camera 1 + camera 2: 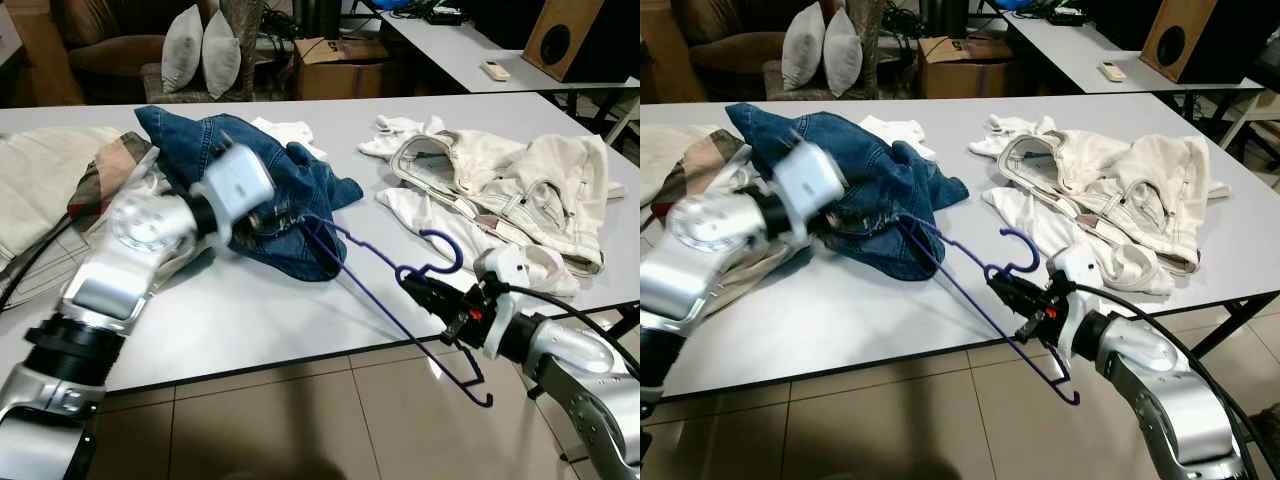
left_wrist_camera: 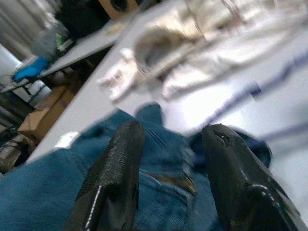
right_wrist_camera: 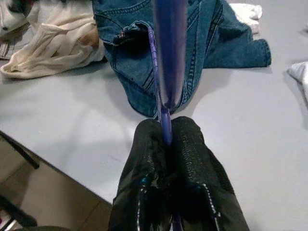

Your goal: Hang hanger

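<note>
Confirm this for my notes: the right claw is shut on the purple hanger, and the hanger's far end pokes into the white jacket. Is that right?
Not quite. The right claw is shut on the purple hanger, but the hanger's far end pokes into the blue jeans, not the white jacket, which lies apart on the robot's right. The left eye view shows this.

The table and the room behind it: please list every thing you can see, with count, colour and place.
Table: one, white, in front of robot.
Hanger: one, purple, near table edge, one end in the jeans.
Jeans: one, blue, table middle.
Jacket: one, cream, table right.
Cloth: one, beige, table left.
Pillows: two, grey, on chair behind.
Box: one, brown, behind table.
Speaker: one, wooden, back right.
Left gripper: open, over jeans.
Right gripper: shut on hanger.
</note>
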Robot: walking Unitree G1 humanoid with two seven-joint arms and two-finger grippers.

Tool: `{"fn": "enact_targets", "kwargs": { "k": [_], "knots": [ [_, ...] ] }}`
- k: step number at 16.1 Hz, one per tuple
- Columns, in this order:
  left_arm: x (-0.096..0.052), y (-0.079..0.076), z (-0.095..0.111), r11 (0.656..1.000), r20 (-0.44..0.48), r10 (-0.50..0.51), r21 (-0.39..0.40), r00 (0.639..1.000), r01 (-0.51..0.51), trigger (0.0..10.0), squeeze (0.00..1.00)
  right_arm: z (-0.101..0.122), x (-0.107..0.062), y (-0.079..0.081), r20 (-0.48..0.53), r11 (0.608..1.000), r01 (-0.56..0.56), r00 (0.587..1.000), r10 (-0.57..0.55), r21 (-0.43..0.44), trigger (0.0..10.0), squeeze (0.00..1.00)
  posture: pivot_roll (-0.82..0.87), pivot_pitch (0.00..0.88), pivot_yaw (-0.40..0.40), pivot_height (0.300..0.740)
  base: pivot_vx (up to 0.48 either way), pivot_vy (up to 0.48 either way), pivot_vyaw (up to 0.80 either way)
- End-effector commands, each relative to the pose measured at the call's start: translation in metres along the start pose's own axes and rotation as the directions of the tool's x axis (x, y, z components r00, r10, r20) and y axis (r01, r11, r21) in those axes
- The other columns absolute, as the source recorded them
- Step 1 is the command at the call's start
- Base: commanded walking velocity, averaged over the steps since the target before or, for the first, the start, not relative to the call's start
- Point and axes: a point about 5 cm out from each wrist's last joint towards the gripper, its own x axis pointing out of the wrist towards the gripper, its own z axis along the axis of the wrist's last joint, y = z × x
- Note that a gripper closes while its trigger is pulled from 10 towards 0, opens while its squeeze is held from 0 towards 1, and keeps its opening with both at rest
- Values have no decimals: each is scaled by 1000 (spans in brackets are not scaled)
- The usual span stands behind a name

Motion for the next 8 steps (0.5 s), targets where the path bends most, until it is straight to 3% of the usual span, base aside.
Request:
{"fn": "enact_targets", "kwargs": {
  "k": [1, 5, 8],
  "knots": [
    [8, -5, -4, 998, -34, -22, 51, 999, 24, 10000, 0, 4, -1, -5, 20, 999, 31, 999, -30, -20, 10000, 0, -60, 0, -40, 740, 0, 0, 0],
    [25, -23, -22, 997, -89, -67, -31, 994, 65, 10000, 0, 6, 1, -4, 31, 999, 39, 999, -38, -21, 10000, 0, -69, 0, -35, 740, 0, 0, 0],
    [32, -21, -27, 997, -99, 15, -72, 995, -22, 10000, 0, 6, 1, -4, 33, 999, 38, 999, -37, -22, 10000, 0, -69, 0, -38, 740, 0, 0, 0]
  ]
}}
